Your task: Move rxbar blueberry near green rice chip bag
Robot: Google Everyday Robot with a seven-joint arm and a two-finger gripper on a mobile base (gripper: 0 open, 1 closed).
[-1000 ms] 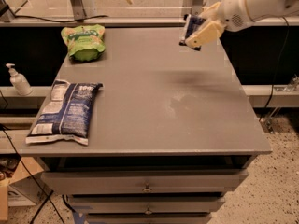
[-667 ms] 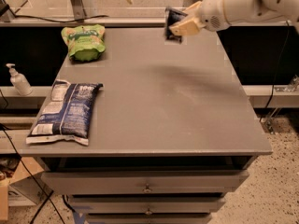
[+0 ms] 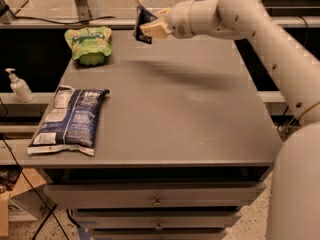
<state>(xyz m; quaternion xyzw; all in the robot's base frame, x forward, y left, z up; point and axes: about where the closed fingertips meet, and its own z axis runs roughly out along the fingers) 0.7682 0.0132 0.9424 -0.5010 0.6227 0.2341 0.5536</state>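
You have the gripper [image 3: 148, 29] up at the far side of the counter [image 3: 175, 114], a little left of its middle. The arm [image 3: 260, 29] reaches in from the right, across the far right corner. The fingers [image 3: 156, 30] are closed on the rxbar blueberry [image 3: 143, 20], pinching it along its right edge. The bar is tilted, and its dark wrapper sticks out to the left of the fingers. It is held in the air and does not touch the counter.

The green rice chip bag [image 3: 89, 44] lies on the far left corner of the counter, with its puffy green end toward the near side. The bar is near the bag, off to its right, with a strip of bare grey surface showing between them. The two are not touching.

On the near left of the counter you have a large navy-and-white bag [image 3: 70, 119] lying flat. Its near end reaches the front edge, and its left side runs along the left edge. It is well apart from both the gripper and the green bag.

A soft shadow [image 3: 185, 74] lies across the far half of the counter, under the arm. Left of the counter, a white pump bottle [image 3: 20, 86] stands upright on a lower ledge. Below the counter top you can see the drawer fronts [image 3: 157, 196] with their small knobs.
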